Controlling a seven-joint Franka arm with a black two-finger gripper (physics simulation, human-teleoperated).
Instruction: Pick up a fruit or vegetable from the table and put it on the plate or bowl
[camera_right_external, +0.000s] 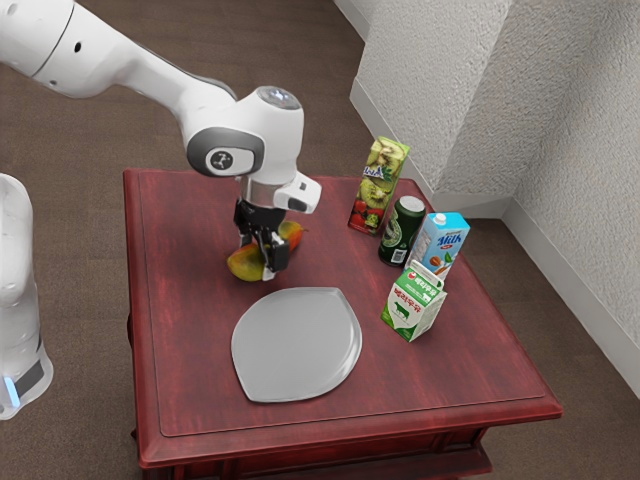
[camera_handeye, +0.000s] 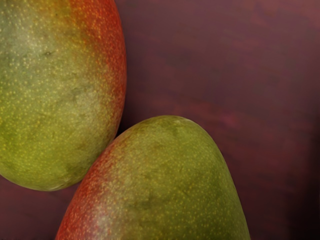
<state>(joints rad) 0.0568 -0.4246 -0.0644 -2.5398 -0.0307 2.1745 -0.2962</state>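
Observation:
Two red-green mangoes lie touching each other on the dark red table (camera_right_external: 180, 300). In the exterior view one mango (camera_right_external: 242, 266) shows to the left of my gripper and the other mango (camera_right_external: 292, 233) to its right. My black gripper (camera_right_external: 264, 254) is down at their level, right at the pair and partly covering them. Seen from the wrist, one mango (camera_handeye: 160, 185) lies close under the hand and the second mango (camera_handeye: 55, 90) rests against it. The grey plate (camera_right_external: 296, 342) lies flat just in front of the mangoes, nearer the table's front edge.
At the exterior view's right stand a kiwi juice carton (camera_right_external: 378, 185), a green can (camera_right_external: 400, 230), a blue milk carton (camera_right_external: 438, 243) and a green-and-white carton (camera_right_external: 412, 300). A white wall corner rises behind them.

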